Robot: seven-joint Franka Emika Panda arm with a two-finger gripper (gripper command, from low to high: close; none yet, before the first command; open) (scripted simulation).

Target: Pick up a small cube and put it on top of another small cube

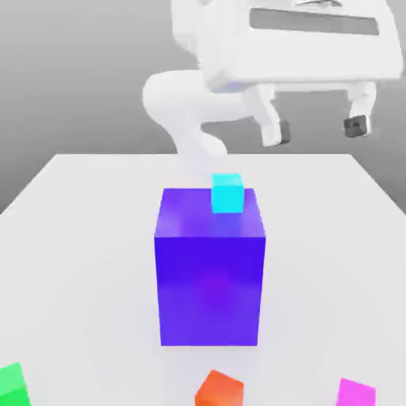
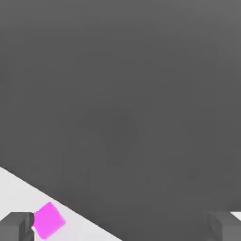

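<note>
No text, label, brand, number or sign can be read on anything here; every surface is plain and unmarked.

Bench [image 1: 95,238] centre is blocked by the big blue-violet block [image 1: 210,277]; open surface is left on both sides.

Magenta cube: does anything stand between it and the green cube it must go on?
An orange-red cube sits on the table between the magenta cube and the green cube, along the near edge. The pincer hangs open above.
</note>
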